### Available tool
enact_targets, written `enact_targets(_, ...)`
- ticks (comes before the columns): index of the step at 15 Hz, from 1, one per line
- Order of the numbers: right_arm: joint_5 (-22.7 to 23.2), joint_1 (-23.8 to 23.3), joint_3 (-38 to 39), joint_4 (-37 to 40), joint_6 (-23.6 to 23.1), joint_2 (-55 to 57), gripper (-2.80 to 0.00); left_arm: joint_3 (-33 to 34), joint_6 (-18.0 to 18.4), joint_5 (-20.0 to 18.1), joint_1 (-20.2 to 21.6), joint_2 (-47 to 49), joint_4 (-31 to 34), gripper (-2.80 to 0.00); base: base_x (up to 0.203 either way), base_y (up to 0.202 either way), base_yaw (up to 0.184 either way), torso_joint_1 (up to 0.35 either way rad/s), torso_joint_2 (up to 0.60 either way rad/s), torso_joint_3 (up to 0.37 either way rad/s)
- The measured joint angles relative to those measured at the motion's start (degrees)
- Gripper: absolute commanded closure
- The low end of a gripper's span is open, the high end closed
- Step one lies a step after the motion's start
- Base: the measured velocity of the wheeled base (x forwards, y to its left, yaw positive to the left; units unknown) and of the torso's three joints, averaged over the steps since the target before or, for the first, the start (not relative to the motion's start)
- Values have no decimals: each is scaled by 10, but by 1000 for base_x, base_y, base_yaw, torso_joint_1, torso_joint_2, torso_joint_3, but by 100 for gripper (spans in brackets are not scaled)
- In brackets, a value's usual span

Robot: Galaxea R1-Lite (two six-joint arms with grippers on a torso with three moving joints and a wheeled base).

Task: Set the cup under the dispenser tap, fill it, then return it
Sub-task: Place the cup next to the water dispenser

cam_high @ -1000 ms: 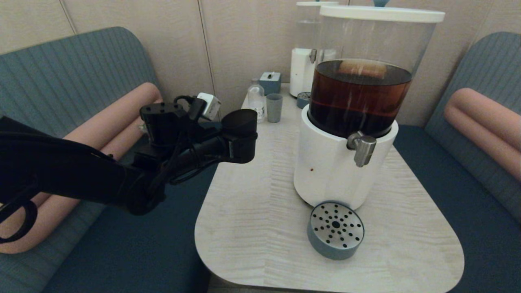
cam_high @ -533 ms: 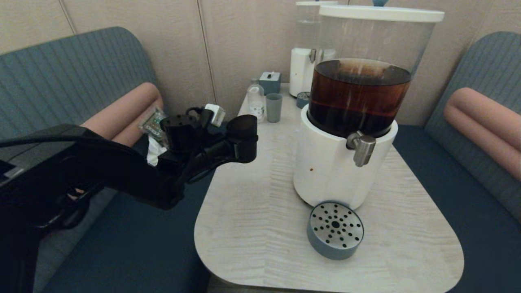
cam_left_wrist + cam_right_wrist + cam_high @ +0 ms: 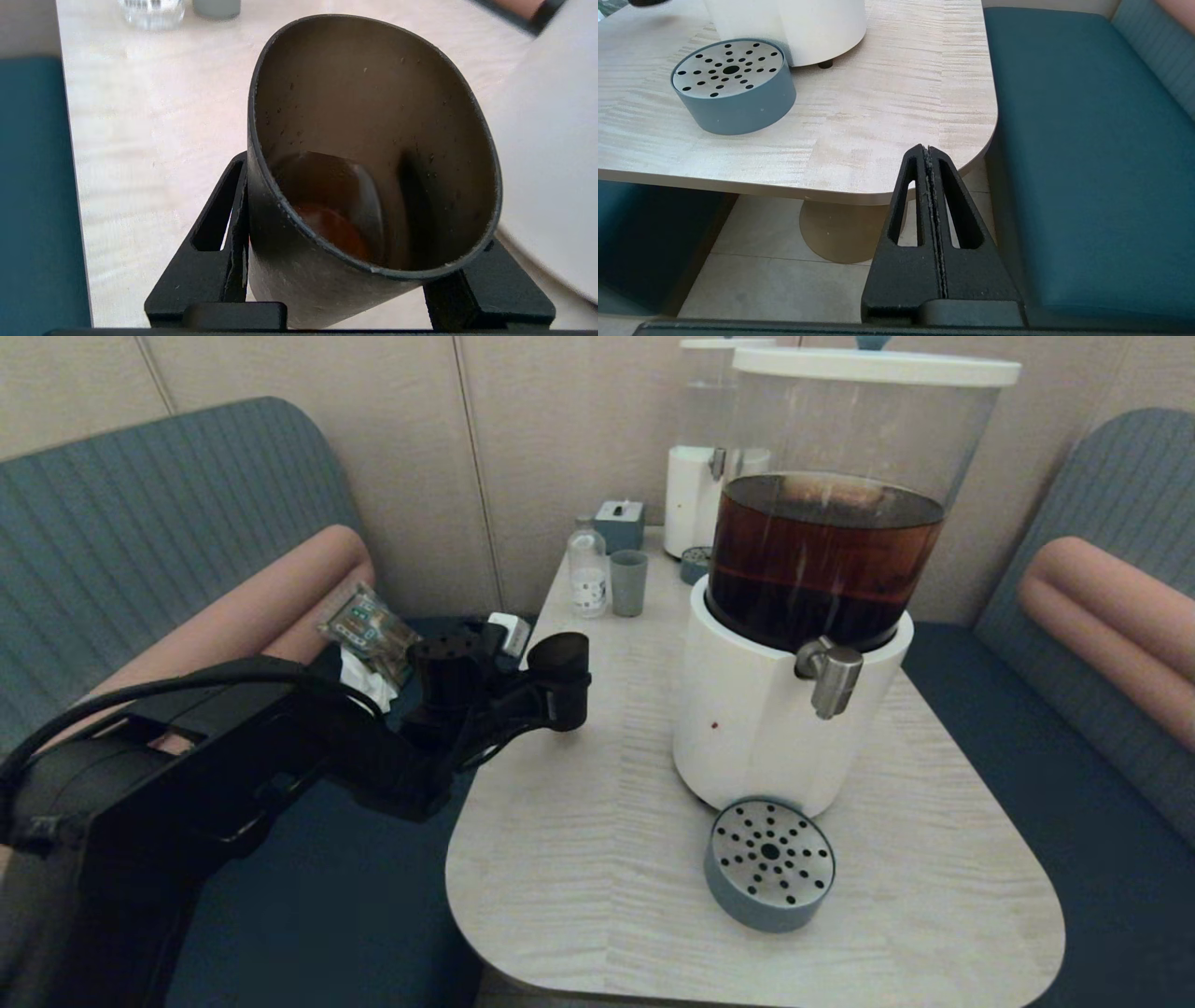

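- While the left gripper sits left of centre in the head view, its fingers are clamped on either side of the cup, pinching the dark tumbler around its middle.
- The cup is at the left edge of the table, upright or nearly so; whether its foot touches the tabletop cannot be told.
- Seen from the left wrist, the cup fills the middle of the frame, with a shallow pool of brown liquid at its bottom and droplets speckling the inner wall.
- The dispenser tap is right of centre in the head view, well apart from the cup, its spout pointing down from the white base of the big tank of brown liquid.
- A round grey drip tray with a perforated metal top lies at lower centre, just in front of that base and below the tap.
- Between cup and tap stands only the curved white base, which also shows at the right edge of the left wrist view.
- At upper centre stand a small clear bottle, a grey-green cup, a small blue box and a second, smaller dispenser.
- A crinkled packet lies on the bench at the left, behind the arm.
- The right gripper, pressed together with no gap, hangs beyond the table's near corner, above the floor and beside the blue seat.
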Motion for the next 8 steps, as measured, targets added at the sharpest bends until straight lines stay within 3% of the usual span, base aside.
enact_targets(8, 0, 0, 0, 0, 0, 0, 0, -24, -3, 1, 2, 45, -2, 0, 0, 0, 0, 0, 0, 0)
